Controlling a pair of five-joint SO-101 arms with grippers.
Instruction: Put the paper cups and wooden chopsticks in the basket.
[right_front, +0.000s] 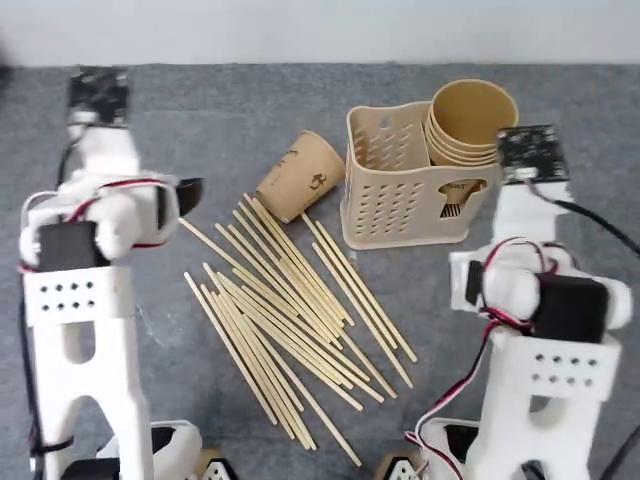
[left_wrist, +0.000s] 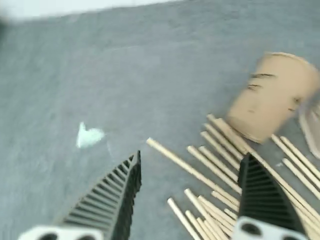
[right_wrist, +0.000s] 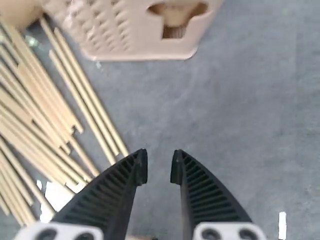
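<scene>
A beige slotted basket (right_front: 400, 195) stands at the back right of the grey mat, with a stack of paper cups (right_front: 470, 120) in its right compartment. One paper cup (right_front: 300, 175) lies on its side just left of the basket. Several wooden chopsticks (right_front: 290, 310) are scattered in a diagonal heap in front. My left gripper (left_wrist: 192, 167) is open and empty, hovering by the far ends of some chopsticks (left_wrist: 210, 165), with the fallen cup (left_wrist: 275, 97) beyond. My right gripper (right_wrist: 159, 166) hangs over bare mat in front of the basket (right_wrist: 135, 30), its jaws a narrow gap apart, holding nothing.
The left arm (right_front: 80, 270) stands at the mat's left and the right arm (right_front: 540, 310) at its right, just in front of the basket. A white scrap (left_wrist: 90, 136) lies on the mat near the left gripper. Grey mat lies bare behind the chopsticks.
</scene>
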